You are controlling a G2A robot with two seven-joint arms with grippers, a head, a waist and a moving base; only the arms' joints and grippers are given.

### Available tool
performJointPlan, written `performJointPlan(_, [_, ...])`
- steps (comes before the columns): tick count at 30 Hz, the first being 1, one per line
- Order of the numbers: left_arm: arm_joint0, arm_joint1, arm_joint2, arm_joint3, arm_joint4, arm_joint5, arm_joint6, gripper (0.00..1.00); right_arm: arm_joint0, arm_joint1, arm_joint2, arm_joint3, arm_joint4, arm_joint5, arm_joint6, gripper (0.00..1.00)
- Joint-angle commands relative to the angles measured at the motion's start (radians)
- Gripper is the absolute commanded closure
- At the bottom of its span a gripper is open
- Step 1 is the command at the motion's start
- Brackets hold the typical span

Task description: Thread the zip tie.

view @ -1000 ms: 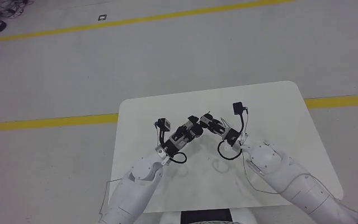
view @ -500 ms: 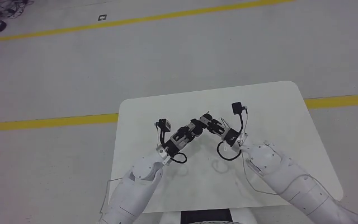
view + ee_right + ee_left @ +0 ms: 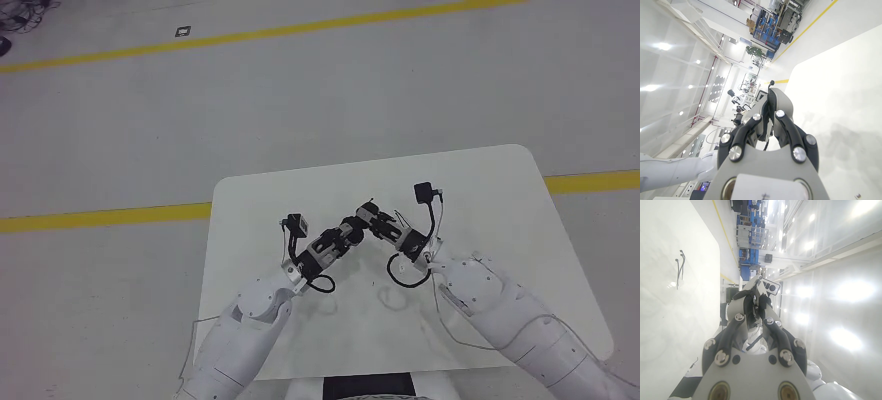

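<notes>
Both grippers meet above the middle of the white table (image 3: 480,190). My right gripper (image 3: 770,92) is shut on a black zip tie (image 3: 771,82); the tie's head sticks out past the fingertips and its strap (image 3: 765,145) trails back between the fingers. In the top view this gripper (image 3: 372,215) sits tip to tip with my left gripper (image 3: 347,231). The left gripper (image 3: 758,291) has its black-padded fingers (image 3: 748,306) closed, and a thin black strip (image 3: 753,344) runs between them near the palm. How the tie sits at the tips is hidden.
A few spare black zip ties (image 3: 680,266) lie loose on the table off to one side of the left gripper. The table's rounded corner and edge (image 3: 718,247) are beyond them. A yellow floor line (image 3: 100,217) runs past the table.
The left gripper has shifted only very slightly; it was already tip to tip with the right gripper. The right arm has barely moved.
</notes>
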Motion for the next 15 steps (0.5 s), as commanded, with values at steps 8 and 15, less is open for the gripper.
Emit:
performJointPlan(8, [0.000,0.003,0.003,-0.001,0.001,0.001,0.004,1.00,-0.008,-0.009,0.012,0.001,-0.016,0.000,0.008,1.00])
performJointPlan(15, [-0.002,0.005,0.005,-0.001,-0.005,-0.009,0.004,1.00,-0.016,-0.015,0.023,0.001,-0.023,0.000,0.012,1.00])
